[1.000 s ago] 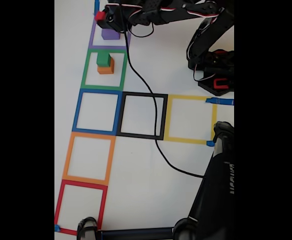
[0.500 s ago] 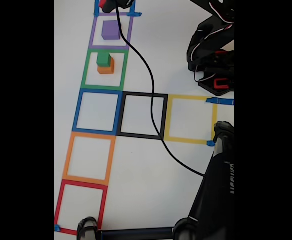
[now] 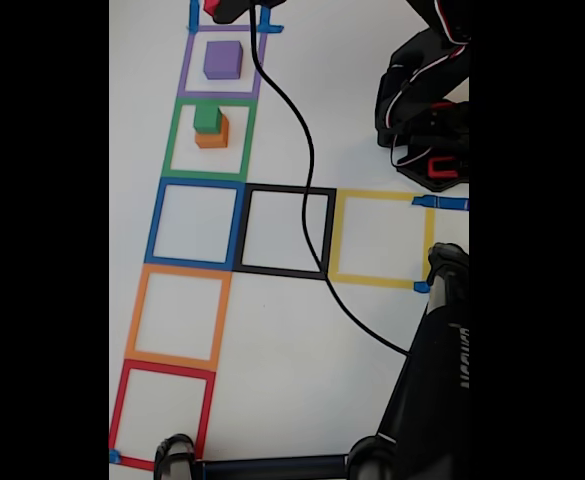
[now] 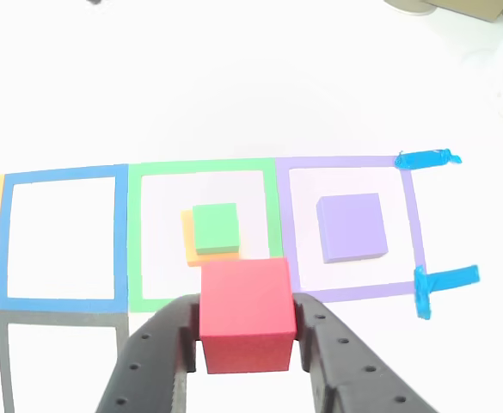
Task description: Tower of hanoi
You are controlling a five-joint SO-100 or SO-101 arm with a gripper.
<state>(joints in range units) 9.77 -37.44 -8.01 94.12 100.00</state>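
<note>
Matte red cube (image 4: pixel 244 314), sharp-edged, is clamped between the two perforated black plastic fingers (image 4: pixel 152 366) of the hand (image 4: pixel 246 344), raised above the white bench (image 4: pixel 234 86). Below it, a small green cube (image 4: pixel 215 227) sits stacked on a slightly larger orange block (image 4: pixel 187 237) inside the green tape square (image 4: pixel 203 169). A flat-faced purple cube (image 4: pixel 351 226) rests alone in the purple tape square (image 4: pixel 346 162). The blue tape square (image 3: pixel 195 223), black tape square (image 3: pixel 286 231) and yellow tape square (image 3: pixel 380 238) enclose bare surface; a black cable (image 3: pixel 307 170) crosses the black one.
</note>
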